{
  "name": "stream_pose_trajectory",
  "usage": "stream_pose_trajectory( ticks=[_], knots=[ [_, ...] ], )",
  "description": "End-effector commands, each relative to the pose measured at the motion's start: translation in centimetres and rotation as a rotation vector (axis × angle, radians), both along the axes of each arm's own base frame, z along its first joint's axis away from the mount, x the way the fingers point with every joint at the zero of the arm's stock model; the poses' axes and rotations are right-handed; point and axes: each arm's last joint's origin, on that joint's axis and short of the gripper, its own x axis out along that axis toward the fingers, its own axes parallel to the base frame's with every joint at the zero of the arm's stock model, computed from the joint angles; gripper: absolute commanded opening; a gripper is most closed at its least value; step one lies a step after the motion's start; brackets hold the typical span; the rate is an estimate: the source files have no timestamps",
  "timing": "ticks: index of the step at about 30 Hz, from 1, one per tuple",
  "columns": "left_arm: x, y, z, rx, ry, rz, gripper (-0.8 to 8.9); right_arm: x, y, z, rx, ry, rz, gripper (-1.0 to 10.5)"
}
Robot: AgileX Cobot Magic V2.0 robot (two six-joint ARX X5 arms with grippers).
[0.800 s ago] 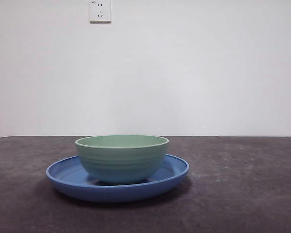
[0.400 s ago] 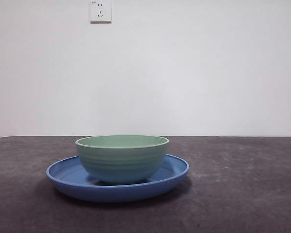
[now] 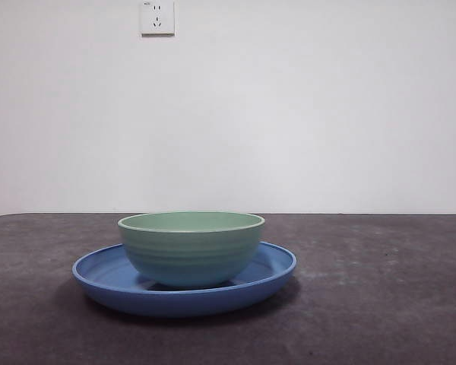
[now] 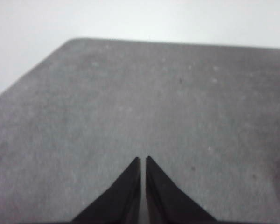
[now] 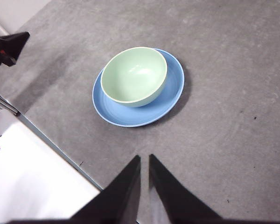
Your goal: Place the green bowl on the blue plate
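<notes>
Front view. I read no brand or label on either dish; the only marked item is a white wall socket [image 3: 157, 17] at about 11 o'clock of the frame, with a tiny mark at its upper corner too small for me to read.

The green bowl [image 3: 191, 247] is a pale mint-green round bowl with faint horizontal ridges around its outside and a lighter rim. It stands upright inside the blue plate [image 3: 277, 268], resting on the plate's floor. The plate is wide, shallow, glossy medium blue, with a raised rim, and clearly wider than the bowl. It lies flat on the dark grey table [image 3: 380, 304], left of the frame's centre, at about 7 o'clock. No arm shows in this view.

Right wrist view. I see the green bowl [image 5: 134, 76] from above: its inside is smooth, plain and empty, with a soft highlight. It sits off-centre in the blue plate [image 5: 173, 88], nearer the plate's 10 o'clock rim, leaving a wider blue crescent toward 4 o'clock. The right gripper [image 5: 144, 158] hangs above the table, well apart from both dishes, its fingers nearly together with only a thin slit between them.

Left wrist view. The left gripper [image 4: 143, 159] hangs over bare table [image 4: 130, 93], fingers likewise drawn almost together, holding nothing.
</notes>
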Motion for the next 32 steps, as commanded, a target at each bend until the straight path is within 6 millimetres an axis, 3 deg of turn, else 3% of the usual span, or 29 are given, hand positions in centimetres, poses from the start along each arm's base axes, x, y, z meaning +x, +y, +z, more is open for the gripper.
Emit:
stream_pose_trajectory(
  ticks=[1, 32],
  knots=[
    [-0.04, 0.01, -0.58, 0.001, 0.004, -0.003, 0.19, 0.01, 0.06, 0.27, 0.011, -0.009, 0.003, 0.3],
    [-0.04, -0.03, -0.58, 0.036, 0.006, -0.023, 0.19, 0.01, 0.06, 0.27, 0.011, -0.009, 0.003, 0.3]
  ],
)
